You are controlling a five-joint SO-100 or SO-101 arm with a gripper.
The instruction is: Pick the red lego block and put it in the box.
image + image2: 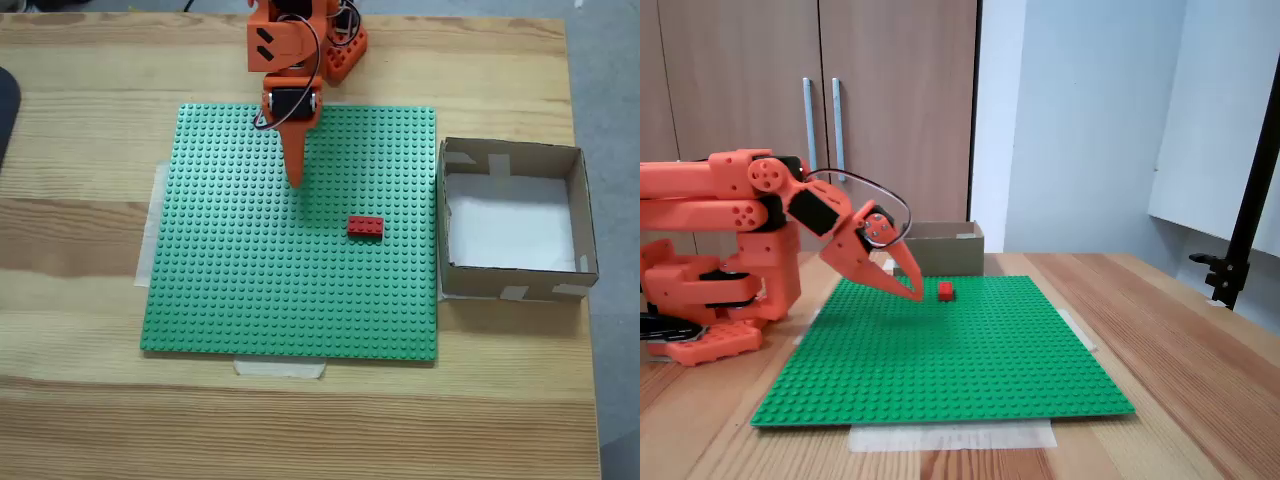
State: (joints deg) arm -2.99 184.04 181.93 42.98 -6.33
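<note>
- The red lego block [365, 227] lies flat on the green studded baseplate [250, 290], right of the plate's middle in the fixed view from above, its long side running left to right.
- In the side-on fixed view the same block [946, 290] sits toward the far part of the baseplate [960, 370], just right of the tool's tip.
- The tool [296, 178] points down over the plate's upper middle, up and to the left of the block and apart from it; it holds nothing.
- From the side the tool [912, 292] tapers to one point with its tip low over the studs; the fingers look closed together.
- The box [445, 215] stands on the wooden bench [80, 250] just beside the baseplate's right edge, white floor showing, pale tape patches on its walls.
- From the side the box [945, 250] shows behind the plate's far edge.
- The orange arm [730, 200] reaches out from its base at the left of that view.
</note>
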